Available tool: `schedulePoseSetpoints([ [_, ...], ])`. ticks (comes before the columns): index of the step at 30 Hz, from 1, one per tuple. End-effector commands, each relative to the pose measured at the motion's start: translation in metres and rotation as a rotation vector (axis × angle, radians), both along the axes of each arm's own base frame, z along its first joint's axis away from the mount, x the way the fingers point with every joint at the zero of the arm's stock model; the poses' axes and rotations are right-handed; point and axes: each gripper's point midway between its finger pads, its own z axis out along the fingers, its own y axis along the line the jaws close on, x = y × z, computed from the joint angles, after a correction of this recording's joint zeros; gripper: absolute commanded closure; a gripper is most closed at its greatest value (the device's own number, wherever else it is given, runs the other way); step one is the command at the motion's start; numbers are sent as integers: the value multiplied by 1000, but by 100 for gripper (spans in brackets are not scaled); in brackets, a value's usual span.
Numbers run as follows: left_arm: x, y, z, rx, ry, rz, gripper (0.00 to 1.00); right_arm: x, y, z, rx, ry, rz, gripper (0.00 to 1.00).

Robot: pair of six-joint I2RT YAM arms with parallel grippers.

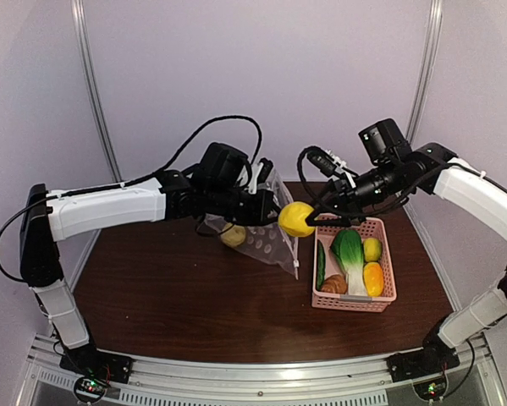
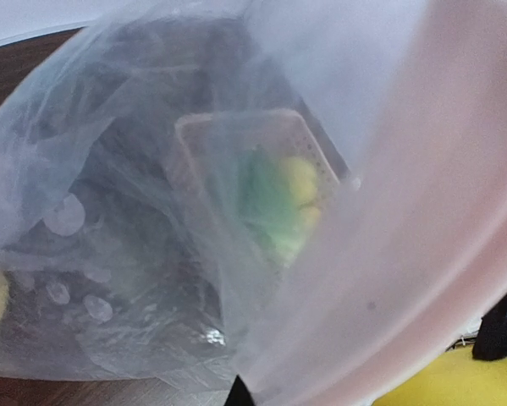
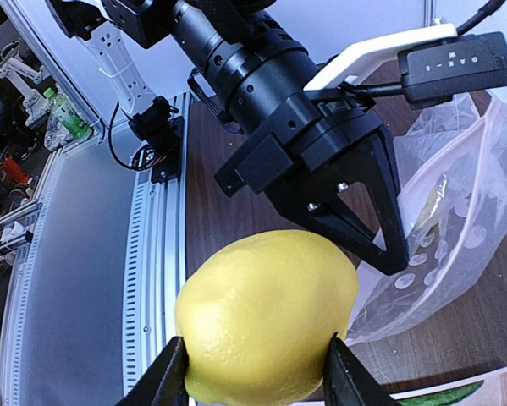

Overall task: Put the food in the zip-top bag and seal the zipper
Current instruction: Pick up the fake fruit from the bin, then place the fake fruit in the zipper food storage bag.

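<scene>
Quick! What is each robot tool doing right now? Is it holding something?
Left tool: closed, pinching the edge of the zip-top bag.
Right tool: closed on a yellow lemon.

Dark brown table (image 1: 177, 296), pink basket (image 1: 391, 271) resting on its right side

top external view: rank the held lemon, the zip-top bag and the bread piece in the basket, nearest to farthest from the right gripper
1. lemon: clamped between the right gripper's fingers.
2. zip-top bag: held up just to the lemon's left.
3. bread piece: down in the pink basket's near-left corner.
</scene>
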Motion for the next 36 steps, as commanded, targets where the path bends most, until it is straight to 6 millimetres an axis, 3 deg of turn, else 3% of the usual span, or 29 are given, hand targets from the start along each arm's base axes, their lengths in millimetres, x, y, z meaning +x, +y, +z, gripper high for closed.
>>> schedulePoseSetpoints([
  [1,-1,-10,30,-82,-26,-24,100,-6,14,9,43,43,66,58],
  [9,-6,-7,38,-90,-27,-34,100,24,22,6,48,23,-8,59],
  [15,-10,-3,34,-70,-25,-40,100,44,12,-7,33,45,-61,60],
  [22,-13,0,29,-62,-24,-45,100,52,1,-22,3,53,-102,61],
  [36,-20,-13,47,-100,-51,-90,100,104,-9,-41,-85,-16,-348,64],
])
